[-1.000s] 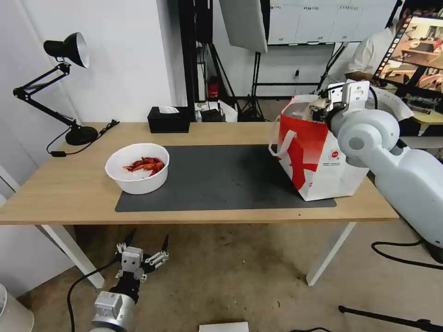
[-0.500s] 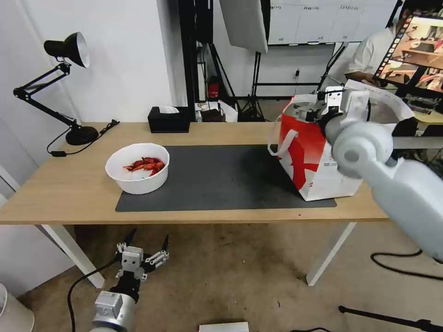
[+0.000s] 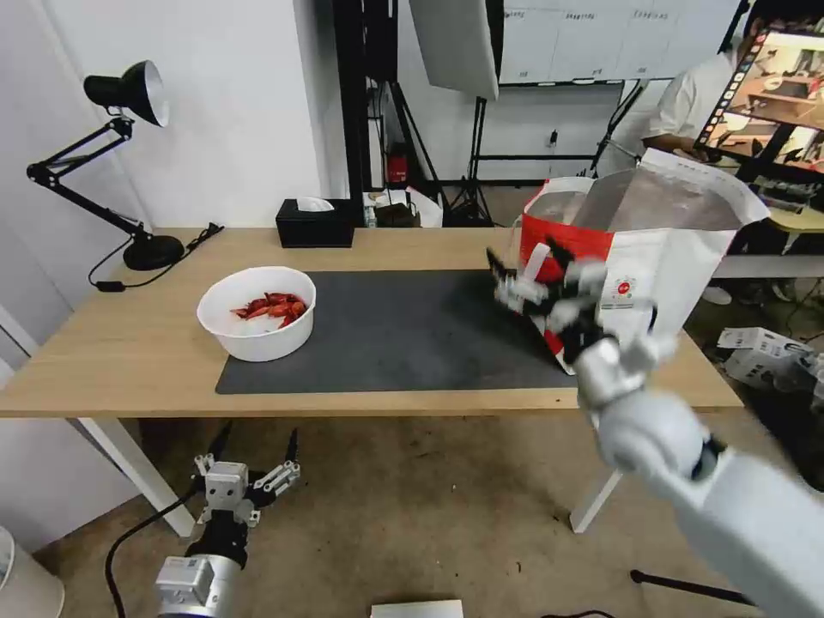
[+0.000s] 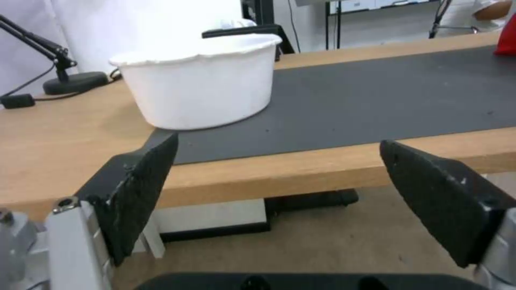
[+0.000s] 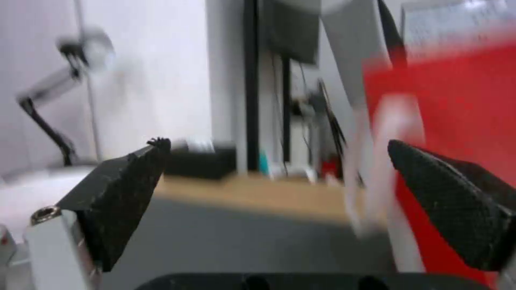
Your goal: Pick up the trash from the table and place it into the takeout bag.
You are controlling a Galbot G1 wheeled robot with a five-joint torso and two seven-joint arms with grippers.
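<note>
A white round bowl [image 3: 256,330] of red crayfish shells [image 3: 271,306] sits on the left end of the dark grey mat [image 3: 403,330] on the light-wood table [image 3: 129,352]. The red-and-white takeout bag [image 3: 639,257] stands open at the mat's right end. My right gripper [image 3: 525,257] hovers open and empty just left of the bag, above the mat. The right wrist view shows the right gripper [image 5: 277,144] with the red bag [image 5: 462,108] beside it. My left gripper [image 3: 257,433] hangs open in front of the table's front edge, a little above table height. In the left wrist view the left gripper [image 4: 278,141] faces the bowl [image 4: 199,80].
A black tissue box [image 3: 314,223] and a black desk lamp [image 3: 129,172] with its cable stand along the table's far and left side. White table legs [image 3: 601,493] and floor cables lie below. A person sits behind the bag at the back right.
My right gripper has come out of the bag's mouth and swung down and left to the bag's left side. The left gripper shifted slightly left.
</note>
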